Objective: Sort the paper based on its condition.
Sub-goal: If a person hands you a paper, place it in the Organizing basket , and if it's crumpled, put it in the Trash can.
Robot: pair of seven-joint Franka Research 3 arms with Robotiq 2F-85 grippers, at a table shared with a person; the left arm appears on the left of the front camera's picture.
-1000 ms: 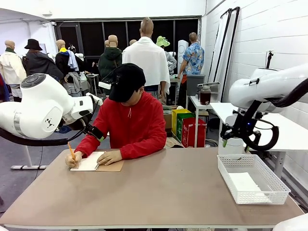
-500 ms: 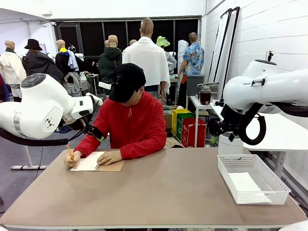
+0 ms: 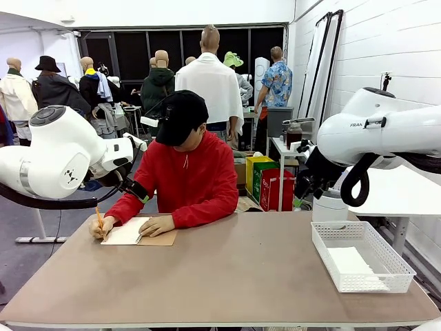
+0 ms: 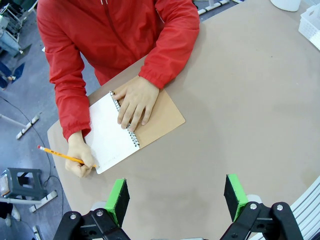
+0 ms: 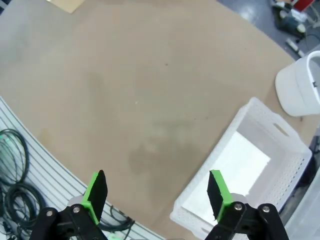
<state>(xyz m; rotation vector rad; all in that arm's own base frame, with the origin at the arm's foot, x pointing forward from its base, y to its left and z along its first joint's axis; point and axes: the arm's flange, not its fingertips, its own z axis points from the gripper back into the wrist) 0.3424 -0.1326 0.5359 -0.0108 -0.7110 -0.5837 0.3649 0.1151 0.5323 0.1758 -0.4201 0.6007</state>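
A sheet of white paper (image 3: 350,262) lies flat in the white mesh basket (image 3: 365,284) at the table's right end; in the right wrist view the paper (image 5: 231,171) lies inside the basket (image 5: 260,108), below and to the right of my right gripper (image 5: 157,194). That gripper hangs open high over bare tabletop, with nothing between its fingers. My left gripper (image 4: 176,199) is also open and empty, above the table on the near side of the person's spiral notebook (image 4: 112,135). The person holds the notebook (image 3: 131,232) down with one hand and writes in it with a pencil (image 4: 65,156).
The basket's corner (image 4: 311,22) shows at the far right of the left wrist view. A white round container (image 3: 331,207) stands behind the basket, on the table's far right corner. The person in red sits at the far left side. The table's middle is bare brown surface (image 3: 234,276).
My right arm has swung up and to the left, its wrist now farther from the basket. The person keeps writing. The left arm has not moved.
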